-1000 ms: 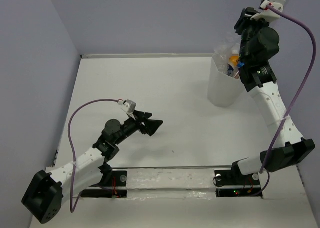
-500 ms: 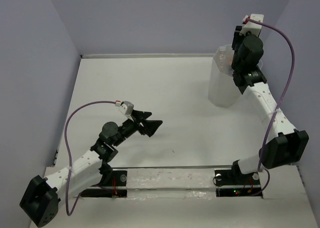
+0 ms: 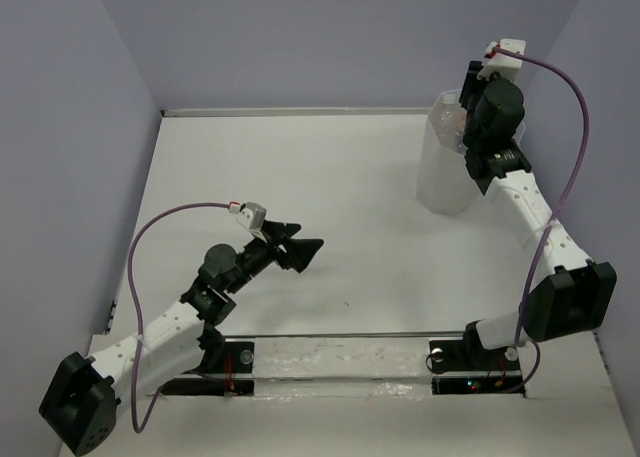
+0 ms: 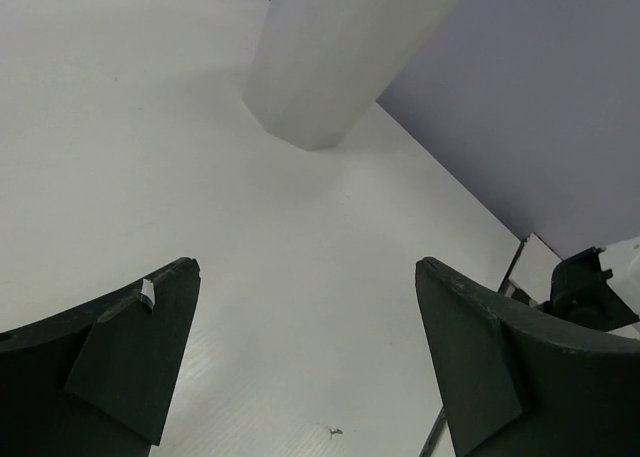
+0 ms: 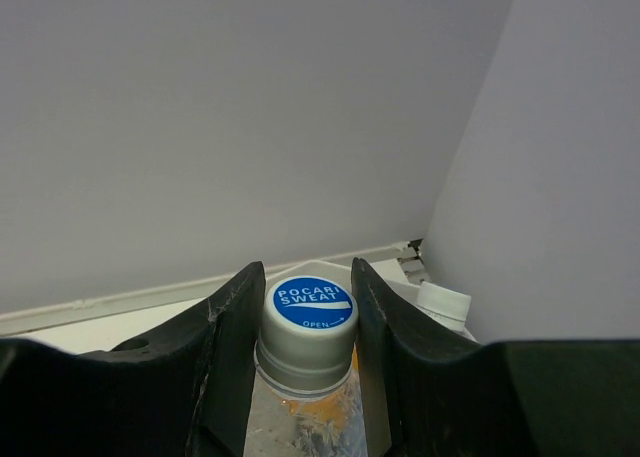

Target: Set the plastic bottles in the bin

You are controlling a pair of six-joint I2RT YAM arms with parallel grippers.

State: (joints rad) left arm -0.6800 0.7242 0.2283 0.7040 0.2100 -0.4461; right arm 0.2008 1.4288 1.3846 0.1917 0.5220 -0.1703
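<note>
Your R gripper (image 5: pixel 305 289) pinched the blue-capped bottle (image 5: pixel 312 322) just below its cap. The bottle hung cap-up, long axis apparently pointing down into the bin (image 3: pixel 440 177) directly beneath, so release looked next. L gripper (image 4: pixel 305 269) hung spread, empty, well apart.

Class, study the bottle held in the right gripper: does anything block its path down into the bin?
Nothing visible does. The right gripper holds the Pocari Sweat bottle above the open bin; a white-capped bottle sits beside it, apparently already inside.
</note>
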